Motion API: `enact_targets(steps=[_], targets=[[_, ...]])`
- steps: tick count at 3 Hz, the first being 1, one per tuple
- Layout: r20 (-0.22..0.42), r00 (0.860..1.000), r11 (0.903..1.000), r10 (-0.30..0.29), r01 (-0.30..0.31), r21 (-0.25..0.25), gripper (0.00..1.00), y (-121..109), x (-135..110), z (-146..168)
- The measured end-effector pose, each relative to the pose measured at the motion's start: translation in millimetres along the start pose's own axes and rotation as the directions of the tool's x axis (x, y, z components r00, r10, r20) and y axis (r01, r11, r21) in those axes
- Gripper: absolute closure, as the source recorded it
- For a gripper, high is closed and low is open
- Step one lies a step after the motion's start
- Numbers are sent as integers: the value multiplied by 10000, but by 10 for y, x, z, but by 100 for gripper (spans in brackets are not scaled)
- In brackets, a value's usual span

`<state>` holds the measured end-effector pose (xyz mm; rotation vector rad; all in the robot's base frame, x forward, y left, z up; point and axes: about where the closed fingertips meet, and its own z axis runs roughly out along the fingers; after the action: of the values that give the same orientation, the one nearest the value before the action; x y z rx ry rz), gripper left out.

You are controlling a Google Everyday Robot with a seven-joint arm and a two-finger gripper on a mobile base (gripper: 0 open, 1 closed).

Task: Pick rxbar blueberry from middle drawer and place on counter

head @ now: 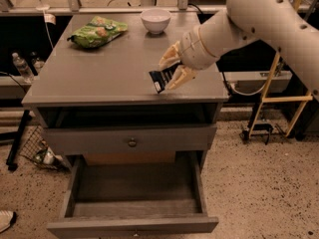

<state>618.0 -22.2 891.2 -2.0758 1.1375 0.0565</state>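
Observation:
My gripper (172, 69) is shut on the rxbar blueberry (161, 78), a small flat bar in a dark wrapper with white lettering. It holds the bar just above the front right part of the grey counter (99, 68). The bar sticks out to the lower left of the fingers and tilts. Below, the middle drawer (134, 190) is pulled out, and its flat bottom is bare.
A green snack bag (97, 31) lies at the back left of the counter and a white bowl (155, 20) stands at the back middle. A closed drawer front with a round knob (132, 143) sits above the open drawer. A yellow frame (279, 91) stands to the right.

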Motion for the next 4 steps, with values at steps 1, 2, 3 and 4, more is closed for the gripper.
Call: enact_targets(steps=[1, 2, 3, 4], targets=[[-130, 9999, 9994, -1, 6, 351, 100, -312, 218, -11], [-298, 9993, 9972, 204, -181, 730, 100, -466, 349, 22], [-449, 9954, 9891, 849, -788, 1244, 100, -570, 562, 139], [-338, 9908, 9822, 1311, -1252, 1403, 100, -618, 718, 244]])
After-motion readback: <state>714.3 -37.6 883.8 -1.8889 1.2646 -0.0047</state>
